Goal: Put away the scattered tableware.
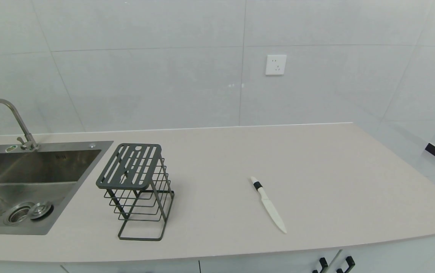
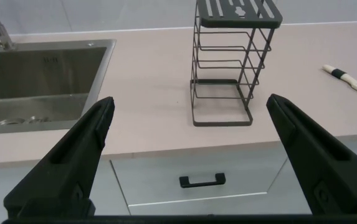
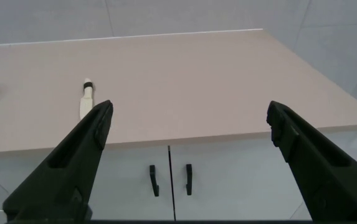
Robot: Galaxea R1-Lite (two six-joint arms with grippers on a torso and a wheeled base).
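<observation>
Left gripper [image 2: 190,102]: jaws wide, empty, held low before the counter [image 2: 147,93], facing the rack [image 2: 225,62]. Right gripper [image 3: 190,106]: same, facing the knife [image 1: 268,204], flat on the counter, lower right of centre in the head view. Knife: likely light, stiff, slick; grasp near its black band, away from the tip.

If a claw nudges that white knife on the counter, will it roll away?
The knife lies flat on the smooth counter, so it would probably slide or spin rather than roll. It looks slim and stiff, likely light.
</observation>
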